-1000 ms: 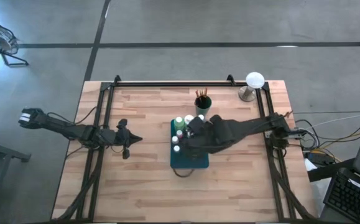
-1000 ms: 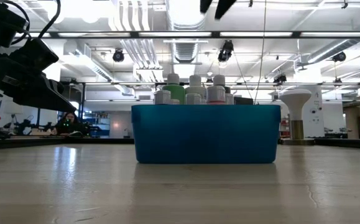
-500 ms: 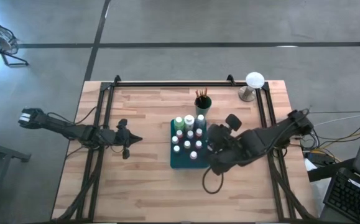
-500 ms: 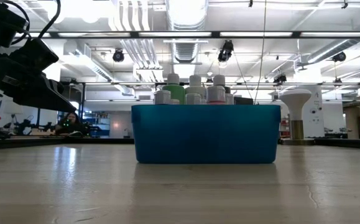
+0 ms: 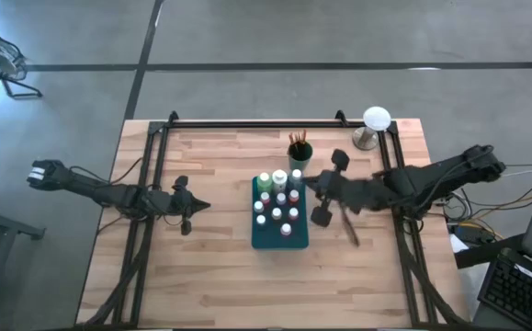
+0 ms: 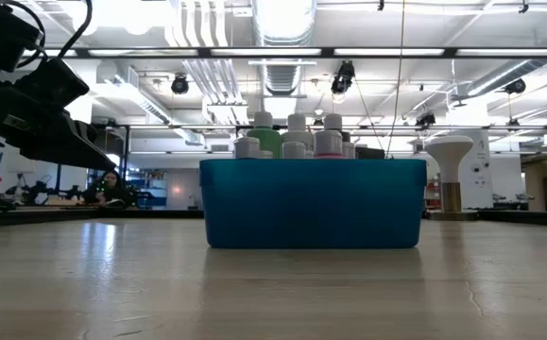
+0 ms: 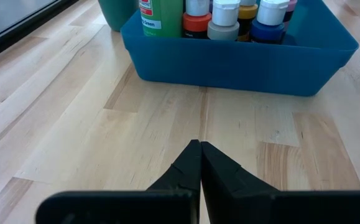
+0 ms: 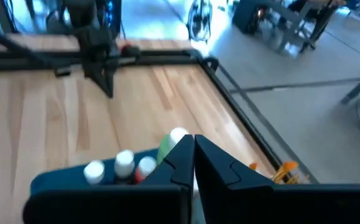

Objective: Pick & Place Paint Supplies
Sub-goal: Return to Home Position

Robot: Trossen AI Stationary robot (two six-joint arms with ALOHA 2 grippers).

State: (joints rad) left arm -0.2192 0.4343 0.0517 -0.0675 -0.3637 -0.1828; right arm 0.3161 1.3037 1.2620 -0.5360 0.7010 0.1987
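Observation:
Several small white-capped paint bottles (image 5: 277, 204) and a taller light-green bottle (image 5: 266, 180) stand upright in the teal tray (image 5: 267, 241) at the table's middle. They also show in the low view (image 6: 297, 137) and the left wrist view (image 7: 224, 14). Thin wooden-handled brushes (image 5: 298, 139) stand in a dark green cup (image 5: 299, 153) just beyond the tray. My right gripper (image 5: 308, 182) hangs in the air beside the tray's right side, shut and empty (image 8: 194, 152). My left gripper (image 5: 193, 210) waits left of the tray, shut and empty (image 7: 199, 155).
A white-domed object on a metal stand (image 5: 374, 121) stands at the far right corner. Black rails run along the table's left, right and far edges (image 5: 256, 122). Bare wood lies near the front edge (image 5: 266, 285).
My right gripper has left its place over the teal tray and drawn back toward the table's right edge, ending up beside the tray's right side. The bottles it covered now show in the tray. The left arm has kept still.

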